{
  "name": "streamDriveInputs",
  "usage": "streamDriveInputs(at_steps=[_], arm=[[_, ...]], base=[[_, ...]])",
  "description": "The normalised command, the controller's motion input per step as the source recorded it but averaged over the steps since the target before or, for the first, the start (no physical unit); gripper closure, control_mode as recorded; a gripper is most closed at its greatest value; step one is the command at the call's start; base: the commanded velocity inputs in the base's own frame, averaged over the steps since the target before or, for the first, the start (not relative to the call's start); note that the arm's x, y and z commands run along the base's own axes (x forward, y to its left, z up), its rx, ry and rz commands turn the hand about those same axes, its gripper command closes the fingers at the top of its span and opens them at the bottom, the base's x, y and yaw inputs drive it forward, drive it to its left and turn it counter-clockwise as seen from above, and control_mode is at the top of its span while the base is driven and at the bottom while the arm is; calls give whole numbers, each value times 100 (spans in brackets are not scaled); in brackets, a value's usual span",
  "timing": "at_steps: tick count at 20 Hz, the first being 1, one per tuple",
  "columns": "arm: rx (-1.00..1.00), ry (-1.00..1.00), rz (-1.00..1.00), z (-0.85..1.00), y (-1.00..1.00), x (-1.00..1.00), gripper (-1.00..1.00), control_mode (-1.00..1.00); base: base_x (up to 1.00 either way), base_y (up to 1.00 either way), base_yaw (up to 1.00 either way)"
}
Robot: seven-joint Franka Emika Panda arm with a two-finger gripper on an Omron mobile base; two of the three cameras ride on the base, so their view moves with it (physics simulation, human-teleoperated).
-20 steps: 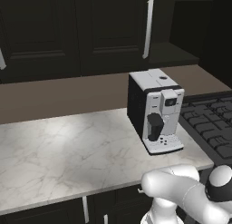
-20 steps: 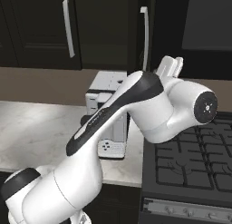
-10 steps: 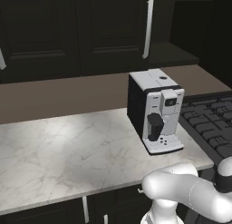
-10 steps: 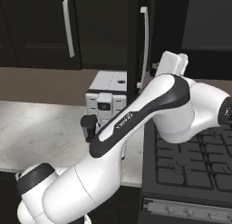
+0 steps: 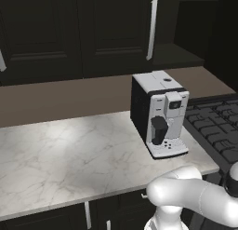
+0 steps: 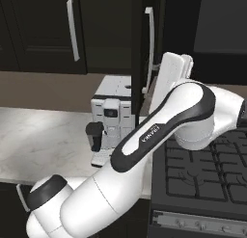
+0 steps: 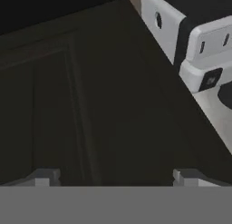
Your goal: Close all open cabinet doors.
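Observation:
One nearly black cabinet door [image 6: 138, 44] stands open and juts out over the counter, edge-on in the right base view, its silver bar handle [image 6: 150, 39] facing right. In the left base view a closed door [image 5: 116, 33] shows its panel and handle [image 5: 151, 29], with the open cabinet's shelf [image 5: 179, 54] to its right. My white hand [image 6: 173, 78] is raised just right of the door, close to its handle. In the hand view my gripper [image 7: 115, 178] is open, nothing between its fingertips [image 7: 43, 177], and the door's dark recessed panel [image 7: 81, 109] lies close ahead. Another door [image 6: 43, 30] to the left is closed.
A white and black coffee machine [image 5: 160, 115] [image 6: 113, 112] stands on the marble counter [image 5: 60, 159] under the open door. A black stove top [image 6: 202, 169] [image 5: 218, 126] lies to the right. My arm's elbow [image 6: 212, 112] arches over the stove.
My elbow has swung right, over the stove, while the hand stayed by the open door's handle. The door has swung slightly. The gripper stays open.

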Motion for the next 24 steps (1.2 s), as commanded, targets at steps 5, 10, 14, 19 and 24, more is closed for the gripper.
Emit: streamDriveInputs(at_steps=[5,10,14,19,24], arm=[[0,-4,20,0,43,0,-100,-100],[0,0,20,0,56,4,-100,-100],[0,0,19,0,56,16,-100,-100],[0,0,17,0,54,28,-100,-100],[0,0,18,0,48,33,-100,-100]], base=[[0,0,0],[0,0,0],[0,0,0],[0,0,0],[0,0,0]])
